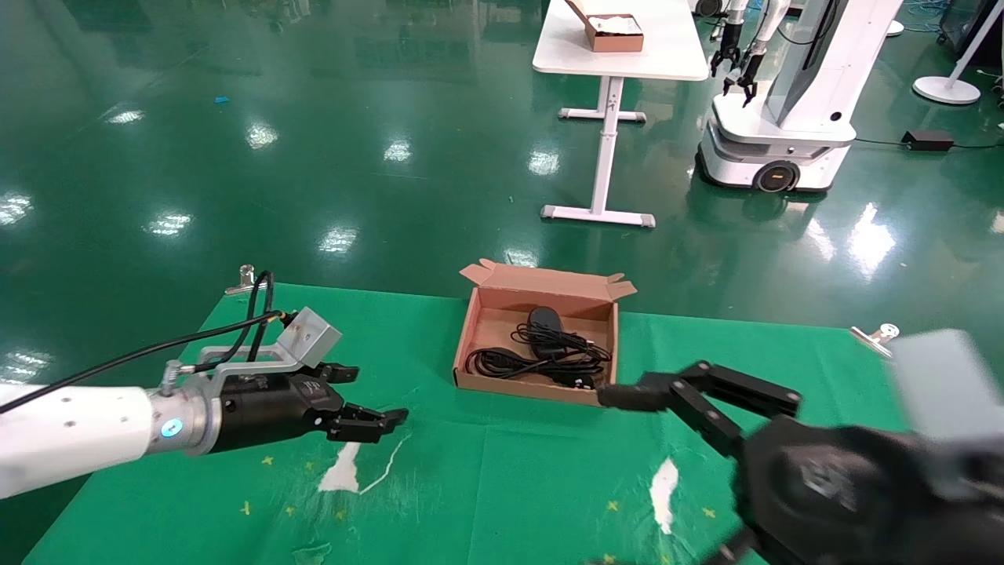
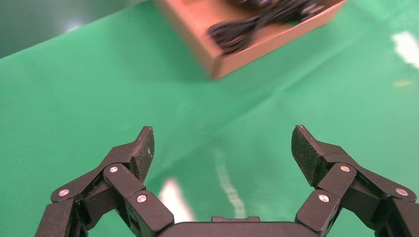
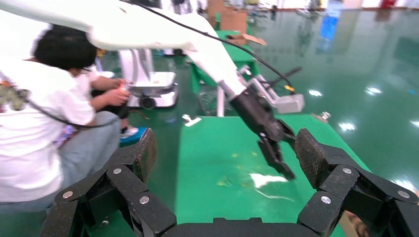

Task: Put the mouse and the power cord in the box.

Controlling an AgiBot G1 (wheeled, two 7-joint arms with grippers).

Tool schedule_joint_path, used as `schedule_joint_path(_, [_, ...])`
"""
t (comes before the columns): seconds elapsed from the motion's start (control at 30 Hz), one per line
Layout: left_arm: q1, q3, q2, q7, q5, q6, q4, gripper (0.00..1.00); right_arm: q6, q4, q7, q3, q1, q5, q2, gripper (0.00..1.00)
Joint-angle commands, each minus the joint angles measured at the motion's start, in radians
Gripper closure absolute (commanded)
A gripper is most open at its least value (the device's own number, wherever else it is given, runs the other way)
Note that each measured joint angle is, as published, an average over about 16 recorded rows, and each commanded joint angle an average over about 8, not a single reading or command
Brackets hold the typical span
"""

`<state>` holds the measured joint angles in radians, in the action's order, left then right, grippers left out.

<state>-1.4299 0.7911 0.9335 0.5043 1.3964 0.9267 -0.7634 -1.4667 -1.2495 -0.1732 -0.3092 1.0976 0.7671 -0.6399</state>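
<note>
Where the black tangle fills the box point(image 1: 480, 314), hard to separate the strands: mouse point(image 1: 544, 320) toward the far wall with its thin wire bunched below it, power cord point(image 1: 502, 362) looped along the near side, plug probably at the near right corner, in plain view beside a fingertip of the right gripper point(image 1: 667, 471). Cut off at the frame corner and smeared, that right gripper, high over the green cloth point(image 1: 502, 486) just right of the box, fingers spread wide and holding nothing, as confirmed from its own wrist camera, where both pads point(image 3: 142, 154) stand well apart. Blurred too in the left wrist view, the box point(image 2: 232, 61) and the dark cord point(image 2: 237, 32) inside it, cropped by the edge. Left gripper point(image 1: 369, 400) slanting down above the cloth, left of the box and apart from it, pointing right, fingers point(image 2: 143, 148) released and empty. On the cloth, white scuffs point(image 1: 342, 471) and small yellow marks. Beyond, a glossy green floor, a white table point(image 1: 620, 47) carrying another carton, and a second white robot point(image 1: 784, 118). Seen past the right gripper's fingers, a seated person point(image 3: 44, 113) in a white shirt.
</note>
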Motion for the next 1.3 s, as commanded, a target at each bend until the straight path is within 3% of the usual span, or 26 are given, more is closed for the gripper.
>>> schedule_joint_path(0.03, [0.023, -0.034, -0.021, -0.021, -0.044, 0.037, -0.034, 0.0, -0.024, -0.028, -0.012, 0.024, -0.019, -0.03, 0.024, 0.0])
schedule_joint_path(0.9, [0.322, -0.464, -0.292, -0.287, -0.604, 0.516, -0.472, 0.0, -0.029, -0.034, -0.013, 0.027, -0.022, -0.038, 0.029, 0.0])
schedule_joint_path(1.1, [0.369, -0.532, -0.335, -0.324, -0.692, 0.591, -0.542, 0.0, -0.03, -0.035, -0.013, 0.028, -0.023, -0.04, 0.03, 0.0])
schedule_joint_path(1.3, [0.376, -0.541, -0.341, -0.328, -0.705, 0.601, -0.551, 0.0, -0.03, -0.035, -0.013, 0.029, -0.024, -0.04, 0.031, 0.0])
